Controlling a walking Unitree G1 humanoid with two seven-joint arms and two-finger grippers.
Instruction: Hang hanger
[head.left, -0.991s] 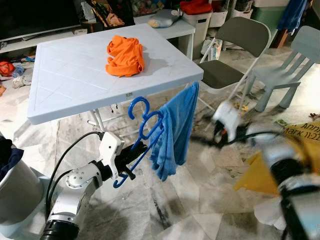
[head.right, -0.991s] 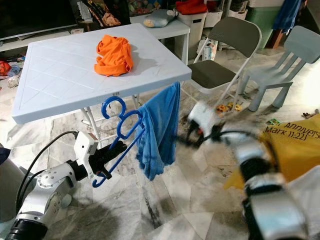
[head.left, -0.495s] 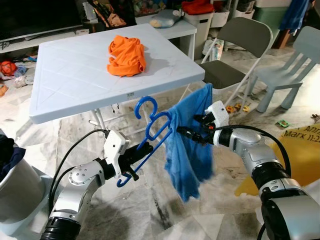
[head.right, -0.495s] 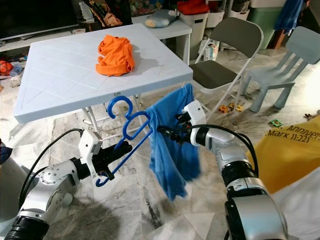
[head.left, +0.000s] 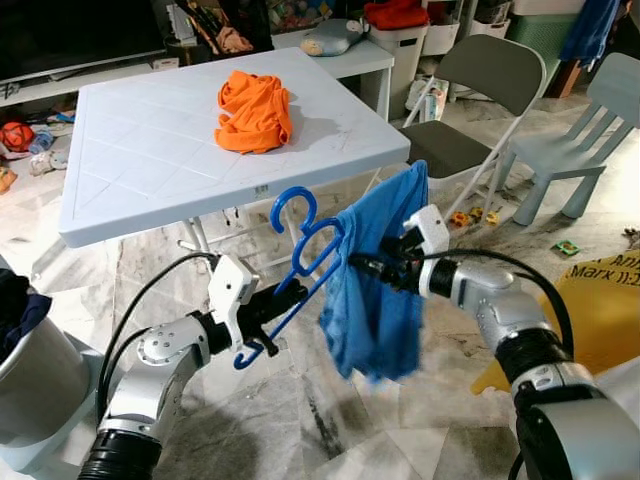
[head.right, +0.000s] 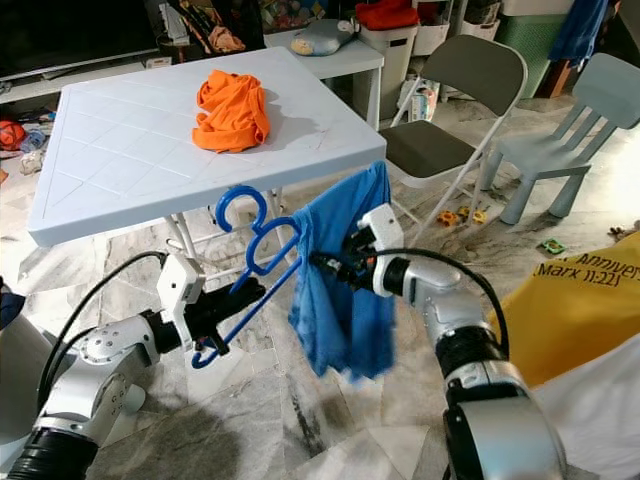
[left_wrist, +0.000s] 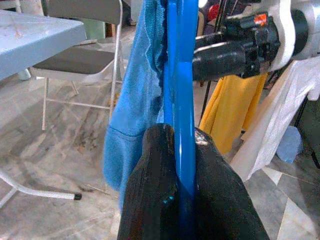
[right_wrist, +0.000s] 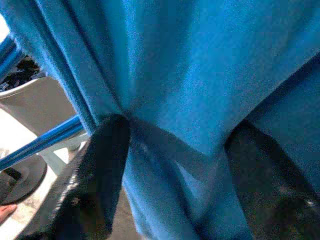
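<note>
My left gripper (head.left: 262, 306) is shut on the lower bar of a blue plastic hanger (head.left: 305, 262) and holds it up in front of the white table (head.left: 150, 150). One blue hook rises at the hanger's top. A blue cloth (head.left: 378, 300) is draped over the hanger's far end and hangs down. My right gripper (head.left: 372, 268) is open at the cloth's upper part, just right of the hanger. The left wrist view has the black fingers (left_wrist: 155, 185) clamped on the blue bar (left_wrist: 181, 90). In the right wrist view the blue fabric (right_wrist: 170, 75) lies between the open fingers (right_wrist: 102, 170).
An orange garment (head.left: 253, 110) lies on the table. A grey folding chair (head.left: 470, 95) and a pale blue child's chair (head.left: 590, 130) stand to the right. A yellow cloth (head.left: 595, 300) lies at the right edge and a white bin (head.left: 30, 385) at the lower left. The floor is marble.
My right arm swung in from the right and reached the blue cloth. The cloth has moved right and its lower part swung. The left gripper rose slightly.
</note>
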